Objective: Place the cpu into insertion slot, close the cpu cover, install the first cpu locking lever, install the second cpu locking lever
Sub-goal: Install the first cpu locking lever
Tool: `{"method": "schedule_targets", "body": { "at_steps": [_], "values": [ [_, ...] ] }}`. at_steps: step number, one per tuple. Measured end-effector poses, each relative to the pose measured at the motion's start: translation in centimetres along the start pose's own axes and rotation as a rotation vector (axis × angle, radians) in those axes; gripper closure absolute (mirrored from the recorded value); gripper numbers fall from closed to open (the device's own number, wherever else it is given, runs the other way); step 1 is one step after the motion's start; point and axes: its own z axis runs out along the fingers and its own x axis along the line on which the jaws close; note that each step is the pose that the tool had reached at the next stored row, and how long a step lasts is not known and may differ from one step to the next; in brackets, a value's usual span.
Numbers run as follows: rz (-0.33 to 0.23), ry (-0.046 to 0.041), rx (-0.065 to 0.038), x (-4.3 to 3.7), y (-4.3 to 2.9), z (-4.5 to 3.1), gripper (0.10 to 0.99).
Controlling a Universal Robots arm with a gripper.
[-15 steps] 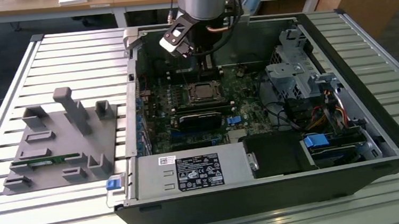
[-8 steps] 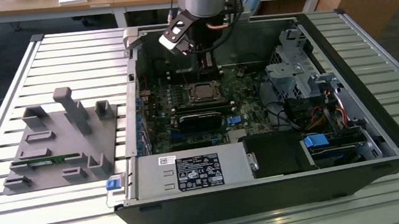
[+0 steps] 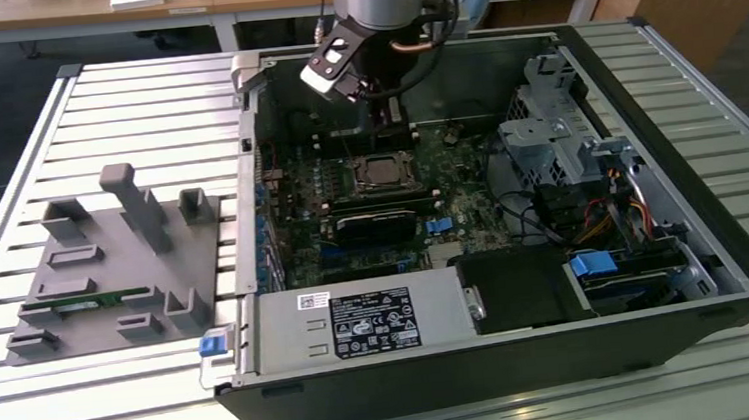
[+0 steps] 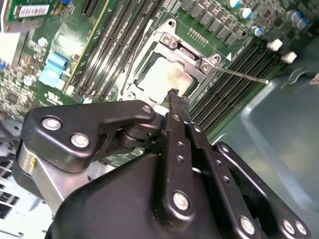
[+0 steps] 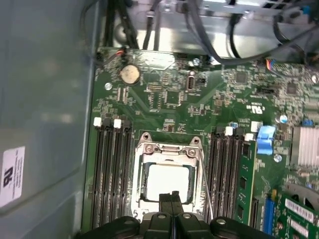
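Tool (image 5: pixel 171 195), black and pinched closed, hovers over square silvery cpu (image 5: pixel 166 180).

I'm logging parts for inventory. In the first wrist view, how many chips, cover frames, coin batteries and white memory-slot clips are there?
Chip: 1
Cover frame: 1
Coin battery: 1
White slot clips: 4
Total: 7

A slatted metal table (image 3: pixel 139 108) carries an open computer case (image 3: pixel 495 371) and a grey, perhaps plastic, fixture (image 3: pixel 92 277).
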Motion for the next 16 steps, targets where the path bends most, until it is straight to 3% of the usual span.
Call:
{"method": "schedule_targets", "body": {
  "at_steps": [16],
  "values": [
    [-0.208,0.0013,0.001,0.0,0.0,0.03,0.98]
  ]
}}
